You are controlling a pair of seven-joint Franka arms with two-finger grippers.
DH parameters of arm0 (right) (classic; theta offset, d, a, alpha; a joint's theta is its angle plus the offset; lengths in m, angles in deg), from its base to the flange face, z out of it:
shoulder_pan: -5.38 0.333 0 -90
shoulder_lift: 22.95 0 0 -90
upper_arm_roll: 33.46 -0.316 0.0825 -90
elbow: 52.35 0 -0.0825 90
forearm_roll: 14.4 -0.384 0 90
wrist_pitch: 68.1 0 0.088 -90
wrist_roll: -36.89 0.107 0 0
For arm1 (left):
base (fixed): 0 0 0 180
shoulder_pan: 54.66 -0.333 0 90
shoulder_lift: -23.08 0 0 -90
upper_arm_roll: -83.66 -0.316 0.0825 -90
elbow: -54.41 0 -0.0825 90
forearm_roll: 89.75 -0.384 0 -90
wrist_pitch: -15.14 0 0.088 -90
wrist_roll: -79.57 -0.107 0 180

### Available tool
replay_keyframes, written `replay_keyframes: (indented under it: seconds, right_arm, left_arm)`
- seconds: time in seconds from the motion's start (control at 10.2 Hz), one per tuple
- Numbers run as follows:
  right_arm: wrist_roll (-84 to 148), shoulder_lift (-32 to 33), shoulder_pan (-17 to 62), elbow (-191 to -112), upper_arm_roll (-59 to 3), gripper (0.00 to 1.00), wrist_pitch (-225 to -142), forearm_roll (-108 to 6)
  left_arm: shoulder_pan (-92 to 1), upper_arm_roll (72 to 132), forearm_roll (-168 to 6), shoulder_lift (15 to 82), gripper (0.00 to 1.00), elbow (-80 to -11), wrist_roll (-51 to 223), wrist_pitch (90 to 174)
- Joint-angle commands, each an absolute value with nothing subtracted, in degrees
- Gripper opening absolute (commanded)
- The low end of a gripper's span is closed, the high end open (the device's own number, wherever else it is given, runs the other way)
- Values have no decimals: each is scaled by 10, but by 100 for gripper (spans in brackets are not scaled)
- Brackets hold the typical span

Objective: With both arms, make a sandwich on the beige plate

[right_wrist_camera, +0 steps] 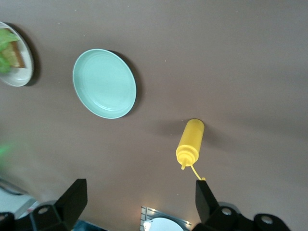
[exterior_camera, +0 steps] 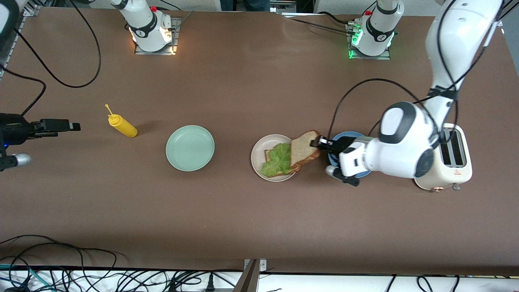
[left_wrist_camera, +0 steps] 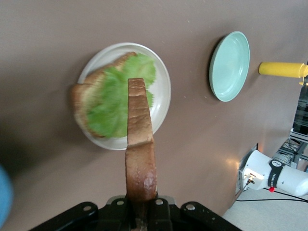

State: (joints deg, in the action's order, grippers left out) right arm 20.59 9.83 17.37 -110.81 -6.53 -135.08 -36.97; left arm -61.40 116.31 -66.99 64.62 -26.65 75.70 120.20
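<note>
The beige plate (exterior_camera: 256, 156) carries one bread slice (left_wrist_camera: 79, 98) with a ruffled lettuce leaf (exterior_camera: 277, 159) on it. My left gripper (exterior_camera: 318, 142) is shut on the crust edge of a second bread slice (exterior_camera: 304, 151). It holds that slice tilted over the plate's edge toward the left arm's end, its free edge above the lettuce (left_wrist_camera: 113, 101). In the left wrist view the held slice (left_wrist_camera: 139, 144) sticks out edge-on from the left gripper (left_wrist_camera: 141, 211). My right gripper (exterior_camera: 75, 126) waits open at the right arm's end of the table, nothing between its fingers (right_wrist_camera: 72, 199).
A mint green plate (exterior_camera: 189, 147) lies beside the beige plate toward the right arm's end, with a yellow squeeze bottle (exterior_camera: 123, 126) past it. A blue plate (exterior_camera: 344, 136) sits mostly hidden under the left wrist. A cream toaster (exterior_camera: 454, 158) stands at the left arm's end.
</note>
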Motion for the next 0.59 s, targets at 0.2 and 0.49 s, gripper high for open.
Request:
replay_keyframes:
  seconds: [0.2,0.49]
  right_arm:
    - [311,-30,157,-1236,-226,100,-1445,-184]
    - [311,-99,86,-1338,-323,100,-1535,-129]
  left_arm:
    - [-596,1160,-556,713,0,-252,735,1231]
    - [-600,1159,-529,760,0,-250,652,1276]
